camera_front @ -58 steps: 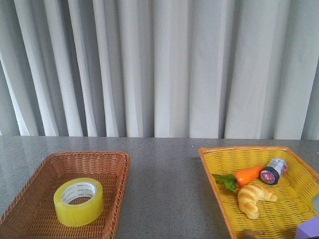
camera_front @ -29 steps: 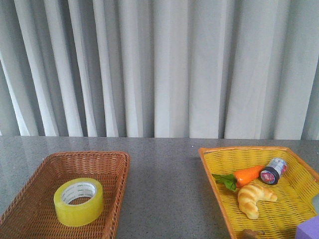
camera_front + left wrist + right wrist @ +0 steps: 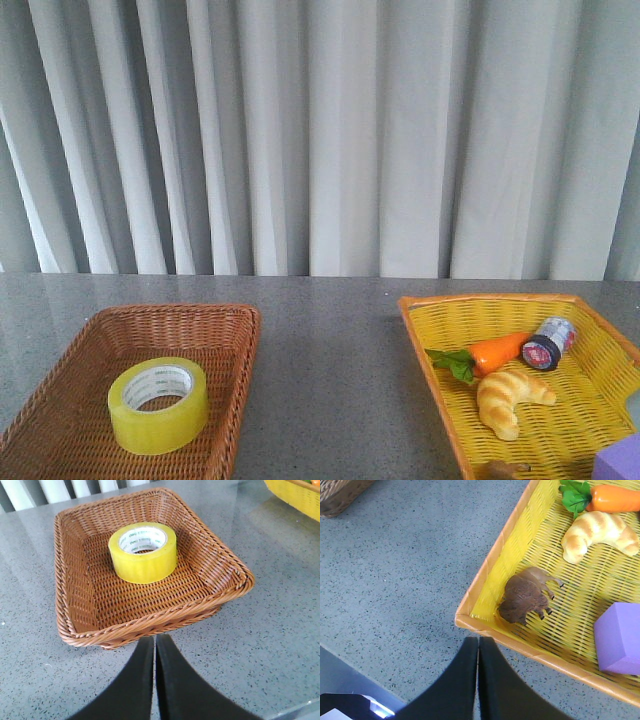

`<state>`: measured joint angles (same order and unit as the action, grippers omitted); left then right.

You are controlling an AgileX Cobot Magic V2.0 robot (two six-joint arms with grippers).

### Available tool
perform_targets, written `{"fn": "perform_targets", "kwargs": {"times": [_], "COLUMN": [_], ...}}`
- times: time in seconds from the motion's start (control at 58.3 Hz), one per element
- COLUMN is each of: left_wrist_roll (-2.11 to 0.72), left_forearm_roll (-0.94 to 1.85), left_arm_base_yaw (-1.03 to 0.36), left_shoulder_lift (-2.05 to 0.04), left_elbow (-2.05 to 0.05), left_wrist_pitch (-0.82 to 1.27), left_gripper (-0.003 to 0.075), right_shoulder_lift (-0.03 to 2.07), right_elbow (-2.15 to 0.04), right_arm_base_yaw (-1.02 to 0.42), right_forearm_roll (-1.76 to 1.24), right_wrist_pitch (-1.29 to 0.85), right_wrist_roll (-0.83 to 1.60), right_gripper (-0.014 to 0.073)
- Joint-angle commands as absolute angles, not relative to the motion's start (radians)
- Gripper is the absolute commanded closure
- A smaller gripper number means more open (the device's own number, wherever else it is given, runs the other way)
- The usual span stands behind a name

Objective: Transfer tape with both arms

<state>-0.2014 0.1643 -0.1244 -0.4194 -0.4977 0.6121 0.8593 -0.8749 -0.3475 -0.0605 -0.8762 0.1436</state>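
Lying flat in the brown wicker basket (image 3: pixel 60 420) at the left of the counter (image 3: pixel 330 380), the tape (image 3: pixel 158 405) rests with its core hole facing up, so its axis stands vertical. Seen from the left wrist, the left pincer (image 3: pixel 154 645) has its fingers together, empty, just short of the basket's near rim, with the tape (image 3: pixel 143 553) straight ahead beyond it; this arm is plainly the nearer. Green print rings the white core, too small to read. Further right, the right pincer (image 3: pixel 478 647), also closed and empty, hovers at the yellow basket (image 3: pixel 495 580) edge, beside a brown toy animal (image 3: pixel 525 597), croissant (image 3: pixel 597 532) and carrot (image 3: pixel 615 497).
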Motion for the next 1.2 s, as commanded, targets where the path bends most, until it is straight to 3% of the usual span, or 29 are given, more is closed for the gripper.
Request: {"fn": "perform_targets", "kwargs": {"times": [0.0,0.206,0.378,0.532,0.686,1.184], "left_wrist_roll": [-0.193,-0.060,0.006,0.006,0.006,0.006], "left_forearm_roll": [0.142,0.066,0.043,0.070,0.095,0.093], "left_arm_base_yaw": [-0.127,-0.076,-0.042,-0.041,-0.043,-0.043], "left_shoulder_lift": [-0.372,-0.140,0.030,0.028,0.028,0.025], "left_elbow": [-0.467,-0.227,-0.086,0.022,0.018,0.016], "left_wrist_pitch": [0.503,0.274,0.208,0.022,-0.032,-0.033], "left_gripper": [0.0727,0.0727,0.0727,0.0727,0.0727,0.0727], "right_shoulder_lift": [0.852,0.852,0.852,0.852,0.852,0.852], "right_elbow": [-0.899,-0.899,-0.899,-0.899,-0.899,-0.899], "right_arm_base_yaw": [-0.343,-0.343,-0.343,-0.343,-0.343,-0.343], "right_forearm_roll": [-0.061,-0.061,-0.061,-0.061,-0.061,-0.061], "right_wrist_pitch": [-0.829,-0.829,-0.829,-0.832,-0.833,-0.833], "right_wrist_roll": [0.148,0.148,0.148,0.148,0.148,0.148], "right_gripper": [0.0601,0.0601,0.0601,0.0601,0.0601,0.0601]}}
